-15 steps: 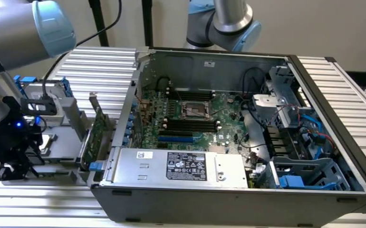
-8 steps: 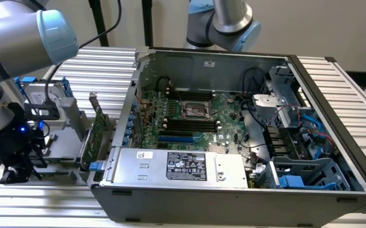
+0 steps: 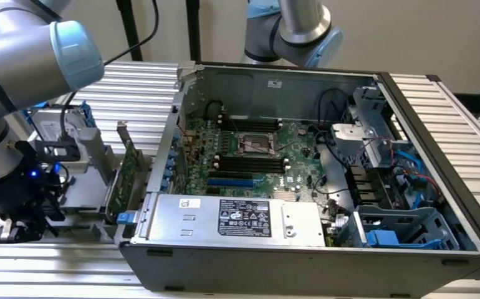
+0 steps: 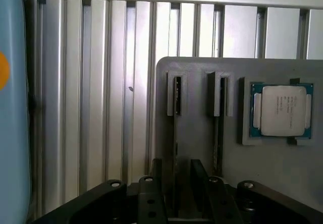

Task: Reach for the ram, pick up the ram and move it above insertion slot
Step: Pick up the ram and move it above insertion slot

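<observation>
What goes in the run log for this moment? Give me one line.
phase: reach | gripper: open, over ram, not gripping | ram: on edge in grey holder slot | CPU: in same holder

- Robotics lab or workshop.
- Robot arm [image 3: 24, 56] over a ribbed aluminium table [image 3: 448, 112].
- Opened computer case [image 3: 307, 265], motherboard [image 3: 257, 149] bared.
- Grey parts holder [image 4: 202, 118] below the pincer [image 4: 180, 188].

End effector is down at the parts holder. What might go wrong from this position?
1. The end effector is open over one ram. A second stick stands in the neighbouring slot, so a drifting approach may knock it.
2. The ram stands edge-on in a narrow holder slot, so an off-centre grip might tilt or jam it.
3. The tall expansion card and the case wall stand between holder and motherboard, and a low carry could clip them.
</observation>
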### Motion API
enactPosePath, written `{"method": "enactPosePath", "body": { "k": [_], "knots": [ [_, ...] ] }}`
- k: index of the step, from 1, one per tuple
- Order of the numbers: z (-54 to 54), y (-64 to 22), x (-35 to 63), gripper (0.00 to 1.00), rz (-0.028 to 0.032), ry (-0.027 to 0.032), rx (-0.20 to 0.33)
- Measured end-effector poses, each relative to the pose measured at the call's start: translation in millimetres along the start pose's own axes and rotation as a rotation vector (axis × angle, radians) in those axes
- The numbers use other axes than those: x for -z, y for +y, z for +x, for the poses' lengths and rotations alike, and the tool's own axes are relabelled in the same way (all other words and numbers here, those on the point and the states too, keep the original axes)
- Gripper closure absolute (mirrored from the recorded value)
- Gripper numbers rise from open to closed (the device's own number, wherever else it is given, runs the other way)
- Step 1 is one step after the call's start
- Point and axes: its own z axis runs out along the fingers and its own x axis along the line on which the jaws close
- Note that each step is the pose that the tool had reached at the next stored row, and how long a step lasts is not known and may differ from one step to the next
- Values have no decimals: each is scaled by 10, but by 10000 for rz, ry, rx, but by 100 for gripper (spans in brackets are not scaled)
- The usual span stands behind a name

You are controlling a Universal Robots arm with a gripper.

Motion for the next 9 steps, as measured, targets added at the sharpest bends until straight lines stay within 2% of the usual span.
{"method": "enactPosePath", "body": {
  "k": [6,7,9],
  "knots": [
    [8,0,-17,65,-68,-1,-1],
    [8,0,-18,73,-74,-3,-1],
    [8,0,-20,73,-82,-9,-1]
  ]
}}
